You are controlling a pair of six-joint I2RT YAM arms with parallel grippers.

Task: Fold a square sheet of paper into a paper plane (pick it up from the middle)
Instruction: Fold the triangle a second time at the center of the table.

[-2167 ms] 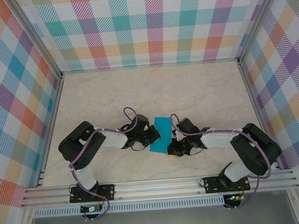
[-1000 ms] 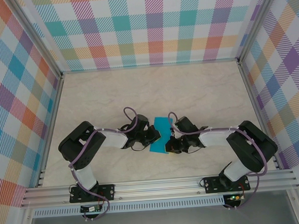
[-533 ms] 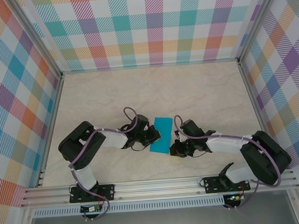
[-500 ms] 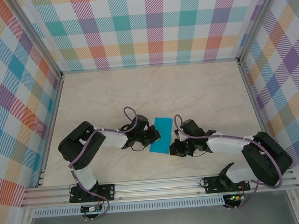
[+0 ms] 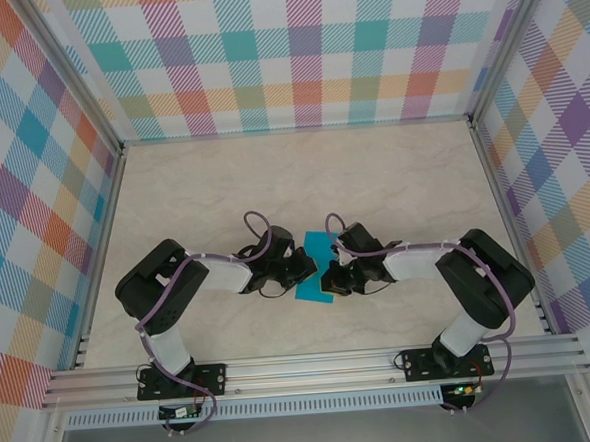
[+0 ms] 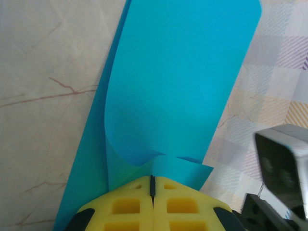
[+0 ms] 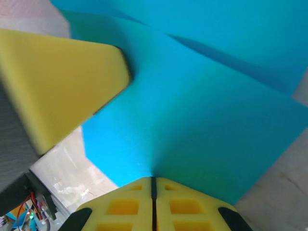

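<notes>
Square sheet of paper (image 5: pixel 317 246), teal, folded to a narrow strip with its upper layer bowed up, sits near the middle of the table (image 5: pixel 402 174), long axis roughly 1 to 7 o'clock. Left gripper (image 6: pixel 152 185) at the strip's 9 o'clock edge, yellow pads pressed together on the paper. Right gripper (image 7: pixel 153 182) at about 4 o'clock, pads likewise clamped on the sheet, just beside the left one.

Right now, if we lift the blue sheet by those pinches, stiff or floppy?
Probably floppy: the square sheet of paper curls in a soft bow where the left hand pinches it. It likely creases easily, since it bends softly where the right hand grips. Pushed, it may slide on the smooth table.
</notes>
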